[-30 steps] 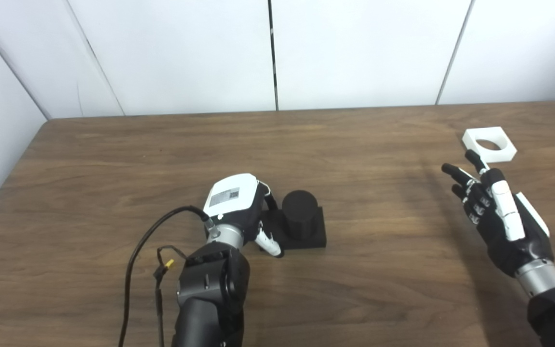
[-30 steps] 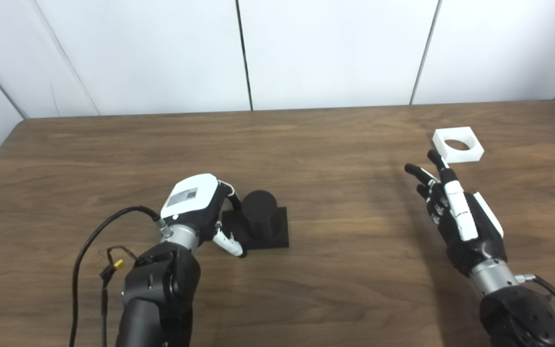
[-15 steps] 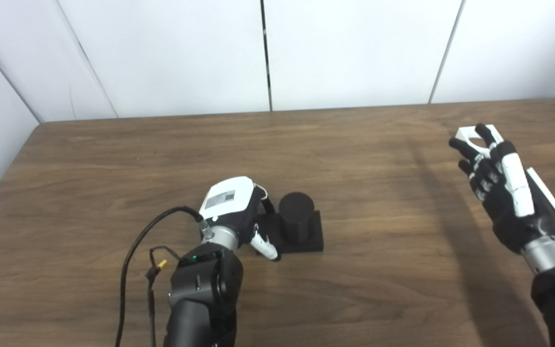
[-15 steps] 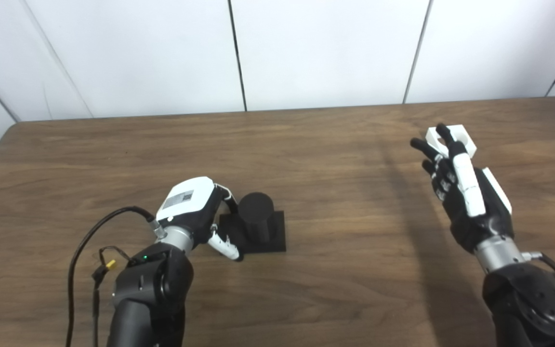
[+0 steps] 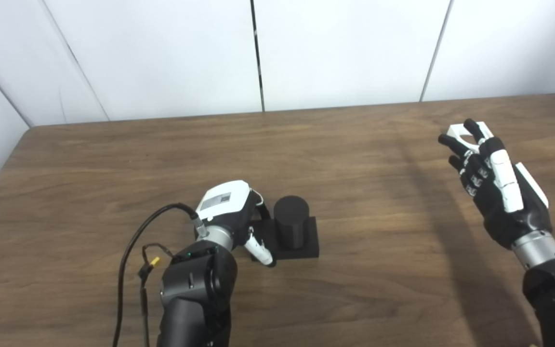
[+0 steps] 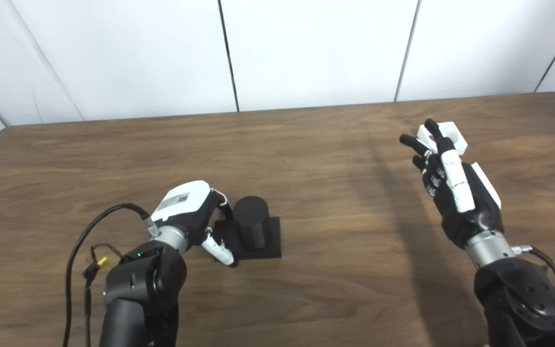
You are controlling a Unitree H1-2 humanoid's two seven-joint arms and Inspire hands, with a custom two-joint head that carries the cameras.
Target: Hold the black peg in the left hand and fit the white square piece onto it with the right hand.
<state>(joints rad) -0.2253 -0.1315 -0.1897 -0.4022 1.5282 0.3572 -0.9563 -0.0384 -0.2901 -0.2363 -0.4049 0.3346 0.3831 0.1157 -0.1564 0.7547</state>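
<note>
The black peg [image 5: 291, 221] is seen standing upright on its square black base, near the middle of the wooden surface [image 5: 113, 159]. The left robot hand [image 5: 231, 217] is set against the base's left edge, fingers curled at it; whether it is gripped cannot be told. Well to the right of the peg and farther back, the white square piece [image 6: 443, 136] lies flat, partly hidden behind the spread, empty fingers of the right robot hand [image 6: 453, 193]

Wood-grain table [image 5: 354, 159], matt black peg [image 5: 291, 219], smooth white square piece [image 6: 451, 132]
</note>
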